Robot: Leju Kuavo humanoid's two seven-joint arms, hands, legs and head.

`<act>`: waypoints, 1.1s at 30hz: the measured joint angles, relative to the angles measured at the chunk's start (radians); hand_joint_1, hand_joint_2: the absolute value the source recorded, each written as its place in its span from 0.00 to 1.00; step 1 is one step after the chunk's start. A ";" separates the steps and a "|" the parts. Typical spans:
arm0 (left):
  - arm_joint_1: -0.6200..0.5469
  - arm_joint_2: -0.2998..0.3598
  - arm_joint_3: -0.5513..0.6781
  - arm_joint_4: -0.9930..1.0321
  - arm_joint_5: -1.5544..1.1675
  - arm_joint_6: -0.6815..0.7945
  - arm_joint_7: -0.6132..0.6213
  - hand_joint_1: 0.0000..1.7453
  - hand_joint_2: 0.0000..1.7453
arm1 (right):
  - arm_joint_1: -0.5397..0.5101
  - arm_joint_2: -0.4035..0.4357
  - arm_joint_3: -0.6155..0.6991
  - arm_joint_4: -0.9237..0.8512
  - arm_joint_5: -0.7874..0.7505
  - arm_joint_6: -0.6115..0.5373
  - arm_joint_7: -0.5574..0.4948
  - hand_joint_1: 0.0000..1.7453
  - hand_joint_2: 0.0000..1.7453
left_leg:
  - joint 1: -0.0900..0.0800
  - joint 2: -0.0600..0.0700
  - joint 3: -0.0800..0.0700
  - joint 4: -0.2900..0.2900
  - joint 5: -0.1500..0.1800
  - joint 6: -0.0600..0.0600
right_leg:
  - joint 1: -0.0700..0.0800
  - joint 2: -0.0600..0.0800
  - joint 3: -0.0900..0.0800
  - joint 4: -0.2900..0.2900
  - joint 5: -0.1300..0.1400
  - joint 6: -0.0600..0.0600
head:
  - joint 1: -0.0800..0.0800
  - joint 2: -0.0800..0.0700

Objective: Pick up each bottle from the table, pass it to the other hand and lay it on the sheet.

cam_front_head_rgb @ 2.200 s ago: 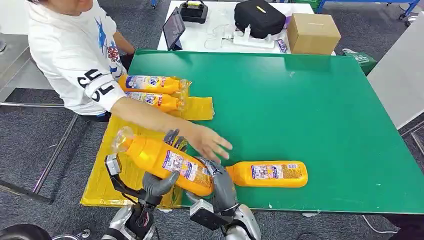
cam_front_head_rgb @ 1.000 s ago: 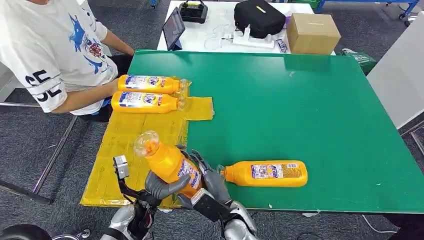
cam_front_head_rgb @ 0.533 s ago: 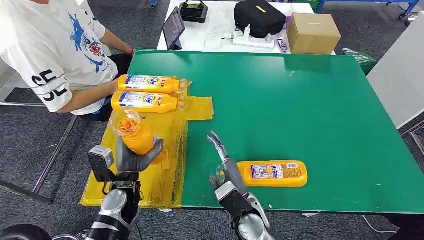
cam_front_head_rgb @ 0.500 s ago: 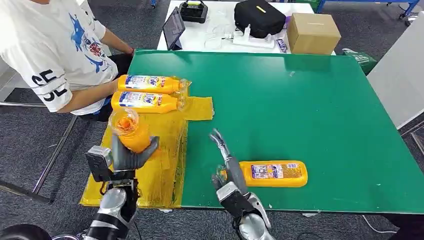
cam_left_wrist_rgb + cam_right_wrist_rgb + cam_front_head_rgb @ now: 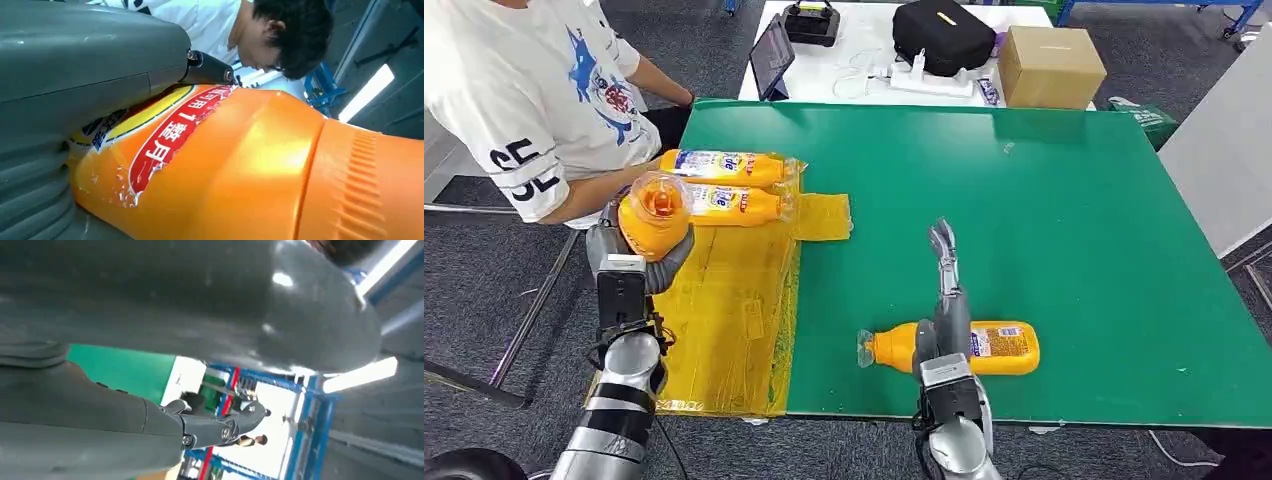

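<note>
Orange bottles: four — one held bottle in the left hand, one lone bottle lying on the green tabletop, one far bottle and one near bottle lying side by side on the sheet.
Yellow sheets: one.
Robot hands: two — the left hand, and the right hand with fingers stretched out above the lone bottle.
People: one person at the tabletop's far left corner.
White tables: one white table behind.
Black bags: one bag.
Cardboard boxes: one box.
Tablets: one tablet.
</note>
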 measured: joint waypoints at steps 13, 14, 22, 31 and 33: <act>-0.226 0.132 -0.118 0.535 -0.655 -0.145 0.215 1.00 1.00 | -0.007 0.002 0.014 -0.093 -0.034 -0.109 -0.016 0.00 0.00 | 0.000 0.005 0.001 0.000 0.001 -0.001 | 0.000 0.003 -0.001 0.001 0.003 -0.003 | 0.000 0.000; -0.233 0.143 -0.128 0.566 -0.669 -0.176 0.226 1.00 1.00 | -0.007 0.001 0.016 -0.093 -0.038 -0.106 -0.016 0.00 0.00 | 0.000 0.005 0.001 0.000 0.001 -0.001 | 0.000 0.003 -0.001 0.001 0.003 -0.003 | 0.000 0.000; -0.283 0.184 -0.177 0.697 -0.699 -0.280 0.249 1.00 1.00 | -0.009 -0.006 0.020 -0.092 -0.053 -0.073 -0.016 0.00 0.00 | 0.000 0.003 0.000 0.000 0.001 -0.001 | 0.000 0.003 0.000 0.001 0.002 -0.003 | 0.000 0.000; -0.289 0.188 -0.169 0.716 -0.587 -0.363 0.188 0.00 0.00 | -0.013 -0.001 0.019 -0.063 -0.045 -0.032 -0.016 0.00 0.00 | 0.000 0.003 0.003 0.000 0.001 -0.001 | 0.000 0.003 0.002 0.001 0.002 -0.003 | 0.000 0.000; -0.285 0.188 -0.164 0.716 -0.568 -0.376 0.178 0.00 0.00 | -0.014 0.003 0.018 -0.053 -0.043 -0.032 -0.016 0.00 0.00 | 0.001 0.003 0.003 0.000 0.001 -0.001 | 0.000 0.003 0.002 0.001 0.002 -0.003 | 0.000 0.000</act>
